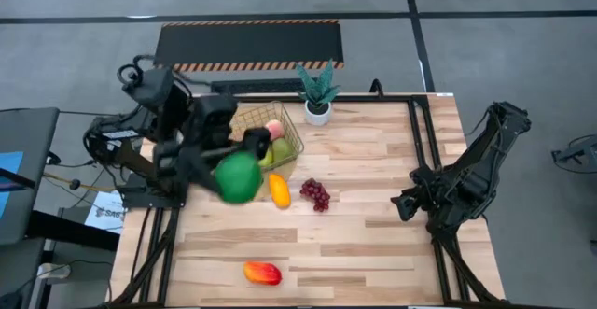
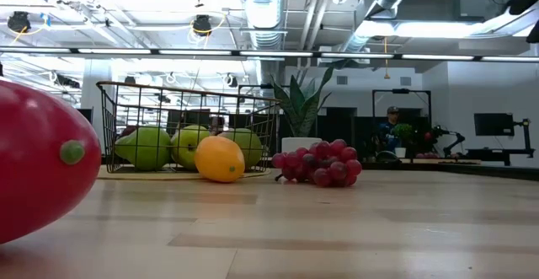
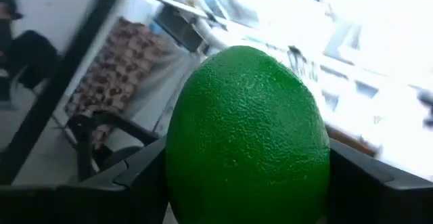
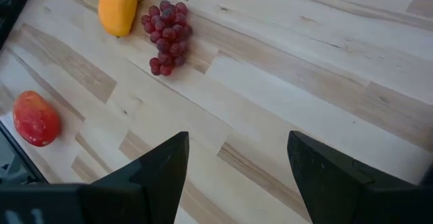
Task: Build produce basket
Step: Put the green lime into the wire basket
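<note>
A green lime hangs in the air just off the near left corner of the gold wire basket, with my left gripper shut on it. The basket stands on the table and holds green fruits and a pink one. On the table lie a yellow-orange mango, purple grapes and a red-orange mango. My right gripper waits open at the table's right side, above bare wood. My left gripper pinches the lime between its two fingers, one finger on each of two opposite sides. The fingers reach in from the table's left, about level. The lime is lifted clear of the table and fills the wrist view.
A spiky green plant in a white pot stands at the far edge, right of the basket. The red-orange mango lies close to the near edge. Bare wood spreads between the grapes and the right arm.
</note>
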